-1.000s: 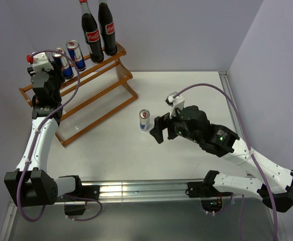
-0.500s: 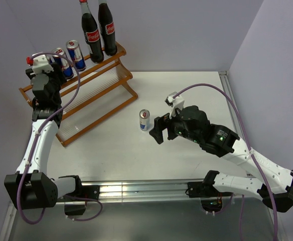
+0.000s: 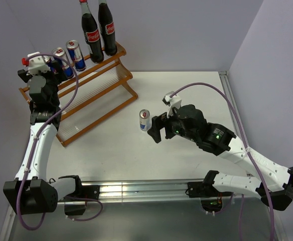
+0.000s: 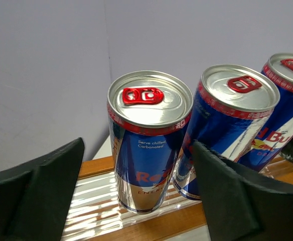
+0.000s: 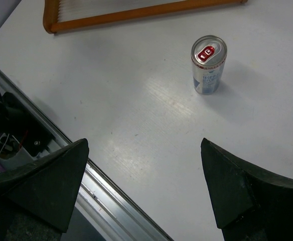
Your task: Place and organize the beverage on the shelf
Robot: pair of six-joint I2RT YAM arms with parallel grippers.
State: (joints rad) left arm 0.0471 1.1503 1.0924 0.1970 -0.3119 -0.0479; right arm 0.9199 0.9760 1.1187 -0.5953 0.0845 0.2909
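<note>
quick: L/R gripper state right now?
Left gripper: open, holding nothing; faces the end can standing on the shelf.
Right gripper: open, empty; the lone can is ahead of it, untouched.

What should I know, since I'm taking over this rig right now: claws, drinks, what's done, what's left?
Left claw: open, fingers either side of the end can on the shelf's top tier, not gripping it.
Right claw: open, empty, over the table beside the lone can.
Done: end can, middle can, third can, first bottle and second bottle stand on the top tier.
Left: shelve the lone can; probably back the left claw away first.
</note>
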